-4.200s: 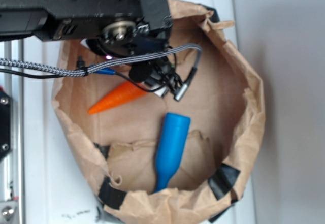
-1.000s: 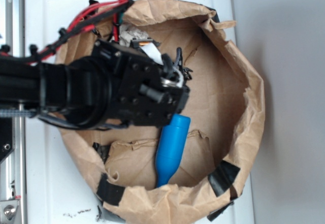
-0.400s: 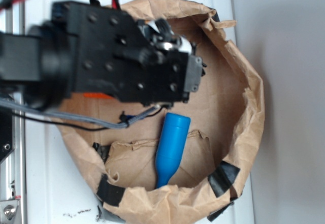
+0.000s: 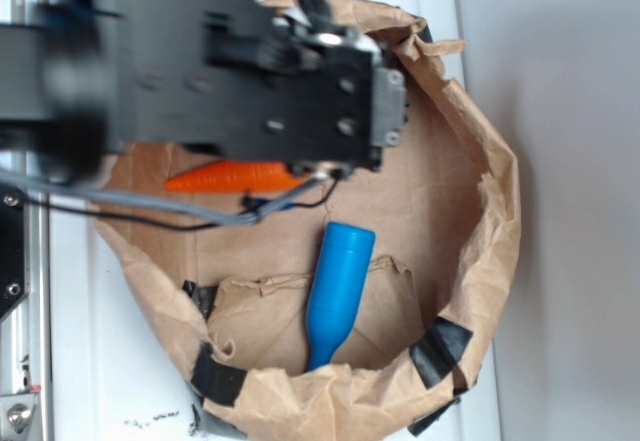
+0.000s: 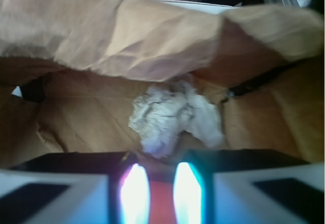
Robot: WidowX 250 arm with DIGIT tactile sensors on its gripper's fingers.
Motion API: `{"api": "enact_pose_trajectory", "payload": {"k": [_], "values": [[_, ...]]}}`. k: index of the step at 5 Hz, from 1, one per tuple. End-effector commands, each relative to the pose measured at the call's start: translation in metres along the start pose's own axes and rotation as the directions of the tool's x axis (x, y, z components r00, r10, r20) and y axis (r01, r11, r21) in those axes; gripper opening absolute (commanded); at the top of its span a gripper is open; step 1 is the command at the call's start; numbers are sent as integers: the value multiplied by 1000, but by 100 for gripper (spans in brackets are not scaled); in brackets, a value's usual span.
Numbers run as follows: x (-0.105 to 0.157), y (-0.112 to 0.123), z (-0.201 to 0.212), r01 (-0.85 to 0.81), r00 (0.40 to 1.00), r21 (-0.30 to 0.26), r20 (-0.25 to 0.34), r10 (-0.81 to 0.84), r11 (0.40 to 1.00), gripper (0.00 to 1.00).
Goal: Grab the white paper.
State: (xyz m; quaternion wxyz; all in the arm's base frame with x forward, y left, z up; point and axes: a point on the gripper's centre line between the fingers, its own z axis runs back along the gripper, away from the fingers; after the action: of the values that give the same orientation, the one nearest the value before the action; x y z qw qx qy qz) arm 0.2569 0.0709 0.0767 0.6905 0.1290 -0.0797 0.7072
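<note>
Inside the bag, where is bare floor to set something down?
The bag floor is bare on the right, between the bottle and the right wall. The upper left is crowded: the arm covers it, with the carrot below it and the paper against the wall.

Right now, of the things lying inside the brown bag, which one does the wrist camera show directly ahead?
The crumpled white paper. It lies centred ahead, against the bag's wall. The orange carrot and blue bottle appear only in the exterior view.

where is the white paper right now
In the wrist view the white paper lies on the bag floor, centre frame, just below the folded bag wall. The exterior view hides it behind the arm.
</note>
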Motion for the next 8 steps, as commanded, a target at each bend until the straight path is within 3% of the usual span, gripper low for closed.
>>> {"api": "enact_pose_trajectory", "payload": {"k": [1,5,6,8], "values": [[7,2,-15,-38,995,-68,85,44,997,100],[-2,-9,-37,-51,986,-73,156,62,996,97],[-6,-7,-40,-45,983,-91,176,60,995,0],[-4,-12,-39,-35,984,-98,173,52,995,0]]}}
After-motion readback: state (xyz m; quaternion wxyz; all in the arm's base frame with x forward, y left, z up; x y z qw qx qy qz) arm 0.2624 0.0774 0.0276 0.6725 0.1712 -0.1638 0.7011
